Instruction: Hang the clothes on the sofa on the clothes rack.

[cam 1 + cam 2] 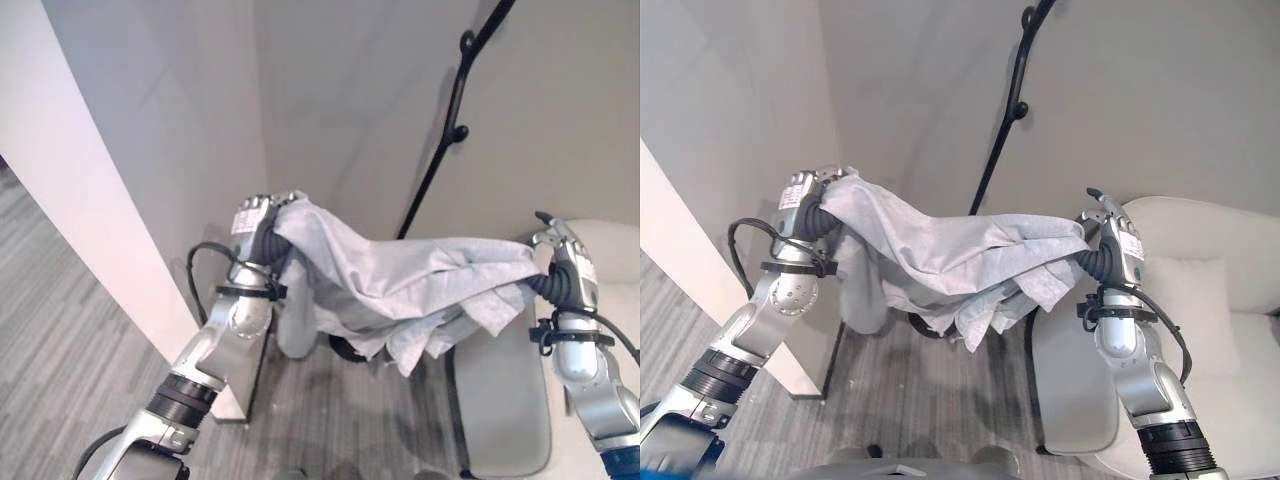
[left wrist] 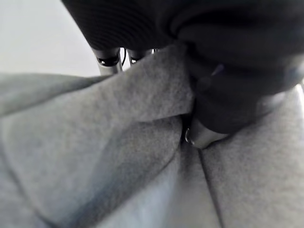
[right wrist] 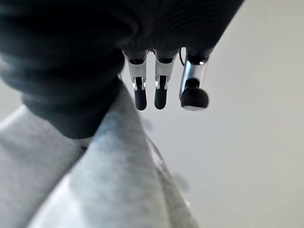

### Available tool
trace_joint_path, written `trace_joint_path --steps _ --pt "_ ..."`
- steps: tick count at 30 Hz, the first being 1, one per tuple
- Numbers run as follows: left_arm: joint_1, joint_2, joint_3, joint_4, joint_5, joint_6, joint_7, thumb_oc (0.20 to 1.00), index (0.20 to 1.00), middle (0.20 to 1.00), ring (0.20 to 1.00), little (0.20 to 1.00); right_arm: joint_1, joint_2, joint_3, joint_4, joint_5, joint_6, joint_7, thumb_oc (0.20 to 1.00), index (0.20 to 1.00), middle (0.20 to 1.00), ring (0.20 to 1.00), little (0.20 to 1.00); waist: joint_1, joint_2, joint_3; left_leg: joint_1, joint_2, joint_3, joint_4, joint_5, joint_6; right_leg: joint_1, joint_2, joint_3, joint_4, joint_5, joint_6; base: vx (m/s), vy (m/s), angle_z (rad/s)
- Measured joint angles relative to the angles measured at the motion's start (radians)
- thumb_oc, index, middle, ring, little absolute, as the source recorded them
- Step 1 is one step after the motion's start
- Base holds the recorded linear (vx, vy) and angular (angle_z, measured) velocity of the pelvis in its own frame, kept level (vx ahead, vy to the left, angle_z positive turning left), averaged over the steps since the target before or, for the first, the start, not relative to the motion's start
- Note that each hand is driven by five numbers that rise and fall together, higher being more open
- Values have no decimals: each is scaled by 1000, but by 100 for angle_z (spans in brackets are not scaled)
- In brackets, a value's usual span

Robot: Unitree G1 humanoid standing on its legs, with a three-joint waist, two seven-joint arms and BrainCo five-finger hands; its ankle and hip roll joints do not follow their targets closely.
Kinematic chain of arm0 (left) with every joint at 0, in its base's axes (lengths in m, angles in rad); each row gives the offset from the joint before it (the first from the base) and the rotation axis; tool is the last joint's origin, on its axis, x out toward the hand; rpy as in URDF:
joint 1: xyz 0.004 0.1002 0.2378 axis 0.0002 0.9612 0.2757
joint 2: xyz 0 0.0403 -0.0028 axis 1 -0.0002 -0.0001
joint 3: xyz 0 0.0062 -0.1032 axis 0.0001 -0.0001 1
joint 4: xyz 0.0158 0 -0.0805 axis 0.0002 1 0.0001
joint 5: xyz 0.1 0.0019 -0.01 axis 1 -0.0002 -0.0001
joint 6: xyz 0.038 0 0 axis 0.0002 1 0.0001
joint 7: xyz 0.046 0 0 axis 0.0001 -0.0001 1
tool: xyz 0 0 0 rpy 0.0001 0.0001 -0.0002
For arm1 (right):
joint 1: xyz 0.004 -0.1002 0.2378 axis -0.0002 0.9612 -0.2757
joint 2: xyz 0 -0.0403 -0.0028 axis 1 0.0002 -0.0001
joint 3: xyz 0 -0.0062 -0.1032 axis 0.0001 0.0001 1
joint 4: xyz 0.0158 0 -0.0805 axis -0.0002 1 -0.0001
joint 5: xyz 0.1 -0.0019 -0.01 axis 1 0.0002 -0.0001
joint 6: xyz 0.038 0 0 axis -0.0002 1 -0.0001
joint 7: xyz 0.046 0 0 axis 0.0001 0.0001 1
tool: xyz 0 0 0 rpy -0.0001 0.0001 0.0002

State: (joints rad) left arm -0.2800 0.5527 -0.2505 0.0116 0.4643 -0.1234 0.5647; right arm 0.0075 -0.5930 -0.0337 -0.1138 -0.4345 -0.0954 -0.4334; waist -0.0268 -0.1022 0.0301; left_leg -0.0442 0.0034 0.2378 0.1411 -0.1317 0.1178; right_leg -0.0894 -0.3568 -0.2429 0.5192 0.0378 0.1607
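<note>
Though no writing readable, grey garment (image 1: pixel 960 265) between left hand (image 1: pixel 805 195) and right hand (image 1: pixel 1115 235), fingers' grip unclear.

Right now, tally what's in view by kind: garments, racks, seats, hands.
Grey garment: 1
Black clothes rack: 1
Pale sofa: 1
Hands: 2, left hand and right hand
Total: 5

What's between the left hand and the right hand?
The grey garment spans from left hand to right hand, sagging midway, in both eye views.
</note>
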Motion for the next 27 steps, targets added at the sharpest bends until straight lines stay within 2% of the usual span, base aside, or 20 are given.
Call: trace_joint_path --steps 2,3,4,5,7,8,9,12,13,15,16,17,18,19,22,23,25,27 --pt "18 -6 1 -8 22 -4 -1 200 200 200 200 200 5 -10 -11 0 -1 4 -3 200 200 200 200 200 -15 25 -3 29 -7 1 -51 28 8 8 28 -5 -40 -42 13 133 76 -28" --pt "44 -12 3 -10 22 -6 -2 200 200 200 200 200 8 -13 -10 -1 -4 4 -1 200 200 200 200 200 -26 40 1 60 -7 4 -97 40 13 2 60 -12 -77 -97 7 179 24 -28" --pt "75 -20 3 -6 22 -6 -13 200 200 200 200 200 16 -18 -9 -8 -21 6 -2 200 200 200 200 200 -48 44 5 88 -9 25 -132 54 6 -37 91 -27 -105 -118 -3 184 -16 -39" --pt "95 -32 1 3 22 -5 -26 200 200 200 200 200 16 -18 -8 -15 -27 5 -2 200 200 200 200 200 -53 47 10 106 -10 36 -149 55 3 -79 113 -42 -138 -118 -5 195 -49 -26" --pt "111 -40 -2 4 30 -5 -40 200 200 200 200 200 16 -21 -8 -23 -30 6 -3 200 200 200 200 200 -58 43 14 122 -16 51 -159 54 -5 -101 126 -42 -231 -104 -8 175 -67 -17" --pt "112 -41 -3 8 36 -5 -45 200 200 200 200 200 16 -22 -8 -25 -36 6 -6 200 200 200 200 200 -62 39 19 135 -20 50 -168 50 -10 -101 134 -31 -311 -85 0 200 -80 -3" --pt "111 -40 -4 14 63 -5 -48 200 200 200 200 200 15 -22 -8 -29 -43 8 -9 200 200 200 200 200 -67 32 21 145 -28 47 -175 50 -15 -96 143 8 -419 -40 14 184 -89 8" --pt "101 -39 2 33 72 -6 -49 200 200 200 200 200 15 -28 -11 -30 -78 21 -40 200 200 200 200 200 -88 20 34 176 -38 19 -182 35 -39 -92 143 84 -559 51 12 143 -62 24" --pt "98 -37 8 32 97 -6 -48 200 200 200 200 200 15 -33 -15 -31 -80 22 -41 200 200 200 200 200 -88 14 36 189 -43 13 -189 34 -45 -89 143 93 -568 63 10 273 -140 40" --pt "77 -24 15 30 142 -7 -35 200 200 200 200 200 14 -36 -42 -38 -95 23 -49 200 200 200 200 200 -91 -26 31 233 -63 -12 -198 21 -73 -27 129 113 -579 73 6 243 -94 32" --pt "73 -21 20 30 150 -6 -28 200 200 200 200 200 9 -44 -43 -37 -101 23 -52 200 200 200 200 200 -96 -32 29 256 -62 -23 -207 12 -90 -7 138 124 -591 125 -3 162 -64 23" --pt "72 -20 22 27 158 -5 -24 200 200 200 200 200 9 -57 -44 -38 -108 23 -53 200 200 200 200 200 -100 -25 24 268 -49 -29 -208 7 -105 5 150 123 -590 163 -5 217 -135 15" --pt "68 -23 24 15 181 -5 -18 200 200 200 200 200 4 -85 -48 -37 -111 23 -59 200 200 200 200 200 -100 10 12 276 -7 -31 -210 -7 -129 20 190 110 -597 166 -20 235 -133 11" --pt "47 -14 25 5 191 -4 -18 200 200 200 200 200 -2 -112 -50 -34 -111 22 -61 200 200 200 200 200 -102 28 4 279 21 -33 -210 -11 -147 32 217 98 -618 163 -34 214 -142 8" --pt "-107 22 33 6 219 -3 1 200 200 200 200 200 -47 -166 -79 -19 -111 22 -65 200 200 200 200 200 -109 43 1 295 87 -33 -219 -2 -178 56 279 72 -618 154 -79 185 -134 11" --pt "-191 35 30 29 227 -1 20 200 200 200 200 200 -80 -199 -89 -15 -110 20 -76 200 200 200 200 200 -123 46 0 300 109 -33 -224 5 -189 64 300 60 -618 142 -91 170 -118 15" --pt "-292 62 22 86 238 4 27 200 200 200 200 200 -128 -238 -99 -5 -110 10 -82 200 200 200 200 200 -138 47 -1 305 130 -33 -226 8 -210 75 314 48 -618 133 -97 150 -76 15" --pt "-338 84 23 116 257 10 54 200 200 200 200 200 -173 -266 -118 9 -106 -6 -93 200 200 200 200 200 -155 65 -16 309 149 -34 -234 6 -221 79 333 43 -618 117 -104 162 -88 11"
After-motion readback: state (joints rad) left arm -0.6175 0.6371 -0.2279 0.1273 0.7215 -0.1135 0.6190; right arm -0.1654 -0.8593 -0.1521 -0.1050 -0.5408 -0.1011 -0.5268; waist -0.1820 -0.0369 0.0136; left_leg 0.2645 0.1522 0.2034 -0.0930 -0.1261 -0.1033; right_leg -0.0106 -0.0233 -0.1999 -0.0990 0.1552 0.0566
